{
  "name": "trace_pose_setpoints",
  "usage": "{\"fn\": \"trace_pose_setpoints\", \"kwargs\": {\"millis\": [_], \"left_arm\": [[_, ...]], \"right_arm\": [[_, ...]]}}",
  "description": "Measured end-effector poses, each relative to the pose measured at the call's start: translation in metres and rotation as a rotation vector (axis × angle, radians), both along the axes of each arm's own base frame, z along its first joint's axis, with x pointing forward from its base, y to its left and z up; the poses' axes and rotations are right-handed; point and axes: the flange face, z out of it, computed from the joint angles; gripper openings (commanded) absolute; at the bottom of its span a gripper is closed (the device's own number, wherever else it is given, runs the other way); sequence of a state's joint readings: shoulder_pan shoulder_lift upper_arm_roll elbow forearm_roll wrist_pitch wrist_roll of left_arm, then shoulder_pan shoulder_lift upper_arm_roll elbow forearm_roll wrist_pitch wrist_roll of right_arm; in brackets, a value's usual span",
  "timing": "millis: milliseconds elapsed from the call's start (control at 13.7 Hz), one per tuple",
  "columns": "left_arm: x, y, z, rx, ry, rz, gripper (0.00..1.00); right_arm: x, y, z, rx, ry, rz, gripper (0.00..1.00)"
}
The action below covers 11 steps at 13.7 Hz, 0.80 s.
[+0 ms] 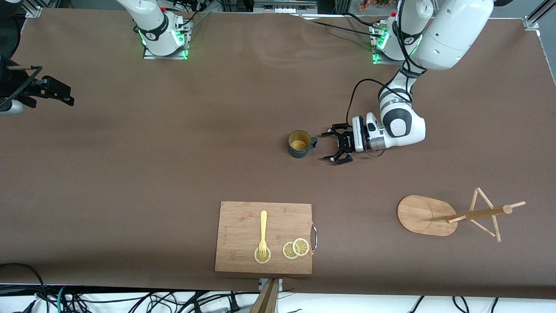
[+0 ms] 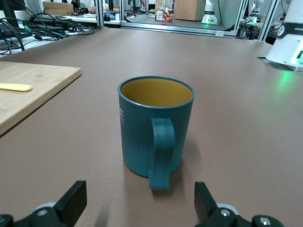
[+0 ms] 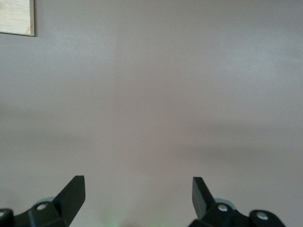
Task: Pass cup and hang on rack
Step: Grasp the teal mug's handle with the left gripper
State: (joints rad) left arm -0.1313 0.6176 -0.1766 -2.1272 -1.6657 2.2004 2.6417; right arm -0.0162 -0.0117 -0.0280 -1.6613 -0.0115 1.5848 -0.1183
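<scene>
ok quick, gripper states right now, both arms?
Left gripper: open, empty, low at the cup, facing its handle.
Right gripper: open, empty, over bare table, waiting.

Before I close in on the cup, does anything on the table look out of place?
No: the rack stands upright on its base at the left arm's end of the table, its post pointing up. The cup stands upright, handle toward the open left claw.

Brown table (image 1: pixel 173 174) (cables (image 1: pixel 130 300) below)

Robotics lab; aluminium framing (image 1: pixel 536 17); cable tangle (image 1: pixel 130 300)
</scene>
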Motion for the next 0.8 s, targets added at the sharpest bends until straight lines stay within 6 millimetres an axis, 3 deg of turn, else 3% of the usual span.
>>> {"fn": "trace_pose_setpoints", "kwargs": {"millis": [365, 803], "left_arm": [[-0.011, -0.02, -0.01, -0.026, -0.011, 0.017, 1.0], [-0.027, -0.028, -0.021, -0.036, 0.031, 0.046, 1.0]], "right_arm": [[0.0, 0.001, 0.0, 0.011, 0.001, -0.001, 1.0], [0.0, 0.0, -0.001, 0.013, 0.004, -0.003, 1.0]]}}
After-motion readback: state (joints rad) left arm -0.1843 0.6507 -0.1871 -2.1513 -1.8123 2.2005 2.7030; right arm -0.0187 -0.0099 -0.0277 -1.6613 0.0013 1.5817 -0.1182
